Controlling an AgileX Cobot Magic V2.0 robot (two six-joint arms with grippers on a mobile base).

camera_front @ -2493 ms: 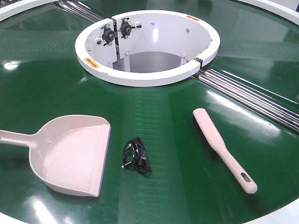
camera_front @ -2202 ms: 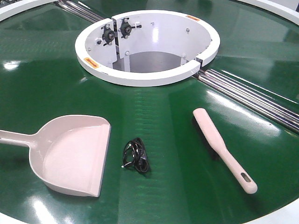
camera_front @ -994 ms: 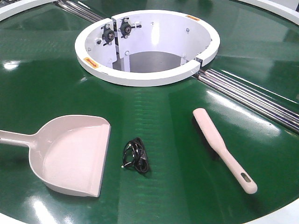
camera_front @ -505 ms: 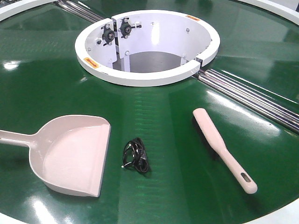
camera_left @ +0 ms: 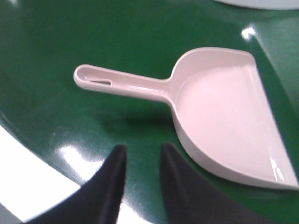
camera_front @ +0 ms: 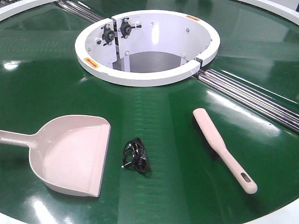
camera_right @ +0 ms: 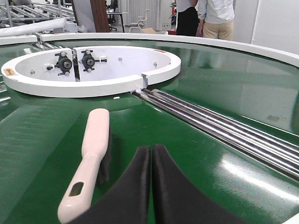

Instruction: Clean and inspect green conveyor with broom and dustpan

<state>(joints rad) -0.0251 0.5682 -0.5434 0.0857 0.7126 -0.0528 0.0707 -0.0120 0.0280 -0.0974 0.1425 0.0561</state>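
On the green conveyor (camera_front: 154,107), the dustpan (camera_front: 70,154) lies at eight o'clock in the front view, with its mouth toward three. The broom (camera_front: 219,147) lies at four o'clock, and a black cord tangle (camera_front: 135,156) sits between them. The left gripper (camera_left: 141,154) hovers near the dustpan, jaws slightly apart and empty. The right gripper (camera_right: 151,154) is pressed together just beside the broom's handle.

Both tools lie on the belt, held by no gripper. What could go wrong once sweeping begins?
The black cable bundle lies loose between the dustpan and the broom; bristles may snag it rather than sweep it in.
The right gripper is shut near the broom handle; lowered so, it might shove the broom across the glossy green conveyor.
The metal rollers run close to the broom; the cable could be swept into that seam.
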